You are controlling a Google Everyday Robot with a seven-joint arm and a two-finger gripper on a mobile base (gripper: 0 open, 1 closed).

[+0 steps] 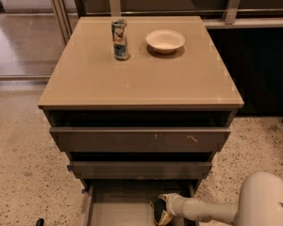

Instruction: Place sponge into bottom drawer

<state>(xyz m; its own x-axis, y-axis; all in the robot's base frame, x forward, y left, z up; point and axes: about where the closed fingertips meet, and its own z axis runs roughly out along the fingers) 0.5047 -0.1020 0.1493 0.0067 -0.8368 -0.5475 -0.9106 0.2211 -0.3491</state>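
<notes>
The bottom drawer (122,206) is pulled out at the foot of the grey-brown cabinet, showing its flat grey floor. My gripper (158,212) reaches in from the right, low over the right side of the drawer floor. It is opening around the sponge (163,218), a dark green piece with a pale yellow edge showing at the fingertips. My white arm (203,211) runs off to the lower right.
A drink can (119,39) and a white bowl (165,40) stand on the cabinet top (141,79). The upper drawer front (139,139) and the middle drawer front (139,169) are above the arm. Speckled floor lies on both sides.
</notes>
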